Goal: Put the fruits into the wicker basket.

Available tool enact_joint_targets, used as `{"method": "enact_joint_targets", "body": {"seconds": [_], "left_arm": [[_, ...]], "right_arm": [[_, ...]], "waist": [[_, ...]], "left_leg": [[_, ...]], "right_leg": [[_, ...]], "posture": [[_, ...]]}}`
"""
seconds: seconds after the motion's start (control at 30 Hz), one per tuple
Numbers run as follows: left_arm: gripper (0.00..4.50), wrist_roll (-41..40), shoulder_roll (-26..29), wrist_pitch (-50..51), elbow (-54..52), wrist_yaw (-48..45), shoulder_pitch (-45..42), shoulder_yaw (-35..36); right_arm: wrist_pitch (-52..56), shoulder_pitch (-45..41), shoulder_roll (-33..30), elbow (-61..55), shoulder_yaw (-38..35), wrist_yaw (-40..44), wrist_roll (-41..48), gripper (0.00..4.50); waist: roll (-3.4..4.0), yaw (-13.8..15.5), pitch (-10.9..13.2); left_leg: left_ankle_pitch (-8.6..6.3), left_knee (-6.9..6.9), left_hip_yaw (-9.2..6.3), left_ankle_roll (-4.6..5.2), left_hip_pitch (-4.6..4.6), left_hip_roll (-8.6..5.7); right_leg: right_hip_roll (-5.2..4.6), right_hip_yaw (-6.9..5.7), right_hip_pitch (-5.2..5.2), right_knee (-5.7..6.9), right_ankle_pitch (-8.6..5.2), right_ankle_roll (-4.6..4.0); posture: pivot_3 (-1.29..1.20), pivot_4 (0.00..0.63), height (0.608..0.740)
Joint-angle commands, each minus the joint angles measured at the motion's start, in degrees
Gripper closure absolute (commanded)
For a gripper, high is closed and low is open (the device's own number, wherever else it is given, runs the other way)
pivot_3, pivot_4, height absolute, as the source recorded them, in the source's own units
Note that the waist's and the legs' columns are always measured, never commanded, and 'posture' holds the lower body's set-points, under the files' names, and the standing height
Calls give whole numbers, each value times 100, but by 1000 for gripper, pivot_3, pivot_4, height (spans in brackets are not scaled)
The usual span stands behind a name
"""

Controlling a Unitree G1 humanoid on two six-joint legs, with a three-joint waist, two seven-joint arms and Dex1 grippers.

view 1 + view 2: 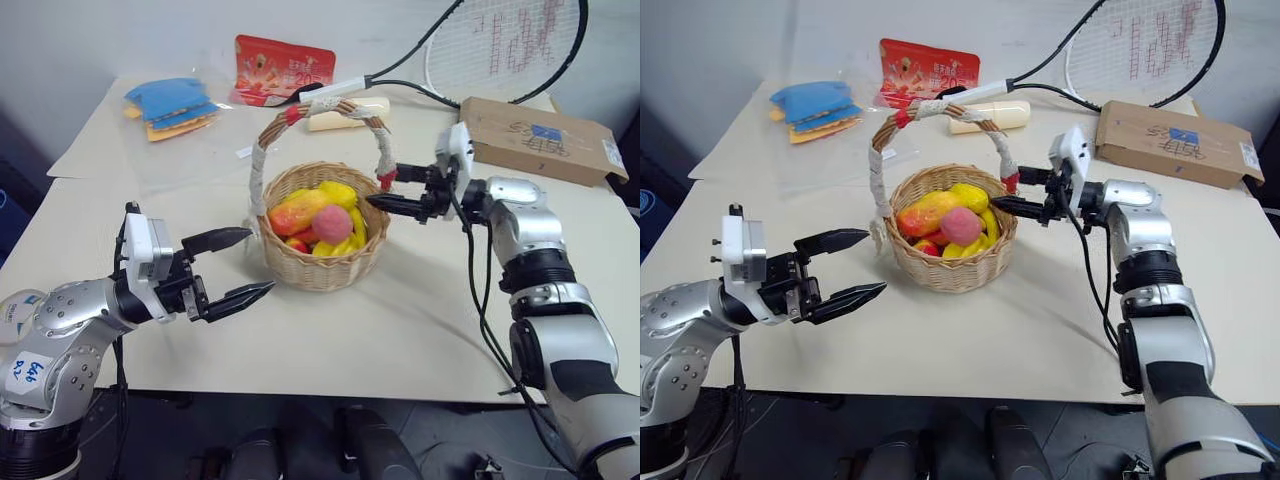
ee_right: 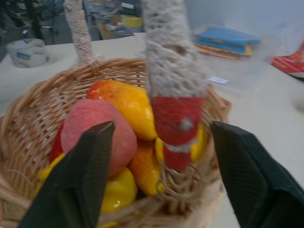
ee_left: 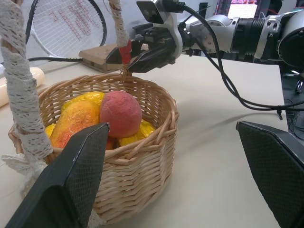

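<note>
The surface (image 1: 420, 330) carries no loose fruit that I can see, but the task isn't done yet. The basket (image 1: 322, 262) sits between the two claws. The fruits (image 1: 320, 220) are piled inside. The left claw (image 1: 240, 267) hovers just beside the basket, fingers apart and empty. The right claw (image 1: 384, 190) straddles the handle's red band (image 2: 176, 126), fingers apart, not clamped.
</note>
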Motion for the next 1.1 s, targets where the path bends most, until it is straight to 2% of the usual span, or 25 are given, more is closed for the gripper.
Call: {"method": "enact_joint_targets", "body": {"seconds": [0.03,0.2,0.23,0.3,0.43,0.57,0.67,0.73,0.87,1.0,1.1], "left_arm": [[0,-154,54,33,-315,92,75,150],[0,-137,20,37,-291,126,48,95],[0,-128,7,31,-265,124,19,62],[0,-112,-14,15,-198,94,-47,-17],[0,-57,-70,-41,67,-87,-252,-257],[0,44,-138,-124,470,-379,-566,-558],[0,147,-242,-194,849,-602,-909,-809],[0,210,-309,-241,1022,-712,-1061,-933],[0,389,-481,-385,1370,-990,-1378,-1231],[0,470,-518,-437,1518,-1185,-1547,-1345],[0,511,-557,-451,1485,-1200,-1619,-1358]], "right_arm": [[-206,-193,-53,91,-127,226,-2,2633],[41,186,-277,-449,-337,284,190,4292],[119,310,-332,-633,-378,292,246,4352],[315,645,-457,-1165,-481,238,377,4349],[1167,1762,-793,-3033,-995,-381,911,4349],[1803,2984,-956,-4858,-2150,-1641,1514,4349],[1966,3896,-1125,-5584,-3060,-2341,1592,4349],[1925,4345,-1201,-5770,-3409,-2607,1576,4349],[1190,5034,-1044,-5524,-4175,-3326,1234,4349],[550,5496,-987,-5128,-4374,-3787,829,4349],[667,5544,-921,-4915,-4373,-4246,811,4349]], "waist": [[0,0,0],[0,3,0],[0,13,0],[0,42,0],[0,130,0],[0,176,0],[1,223,0],[1,262,0],[0,264,0],[1,232,0],[1,165,0]], "left_leg": [[0,0,1,0,-1,-2],[0,-1,0,0,2,-4],[0,-1,-1,0,2,-4],[0,-1,-2,0,1,-5],[0,0,-2,0,1,-6],[0,-2,-3,1,-1,-7],[-2,2,-2,5,2,-9],[-3,1,-5,4,5,-10],[-5,2,13,9,11,-9],[-4,-5,30,8,20,-6],[1,-8,44,-1,20,-7]], "right_leg": [[-5,-1,0,1,0,0],[-7,-5,0,2,0,0],[-7,-5,0,2,0,0],[-8,-6,0,1,0,1],[-8,-6,1,1,0,1],[-5,-6,0,3,0,1],[-4,-4,3,4,1,2],[2,-3,9,-3,1,3],[17,23,13,-7,6,11],[35,52,11,-6,8,15],[35,67,12,0,8,16]], "posture": [[0,150,740],[0,150,740],[0,150,740],[0,150,740],[0,150,740],[0,150,740],[0,150,740],[0,150,740],[0,150,740],[0,150,740],[0,150,740]]}}
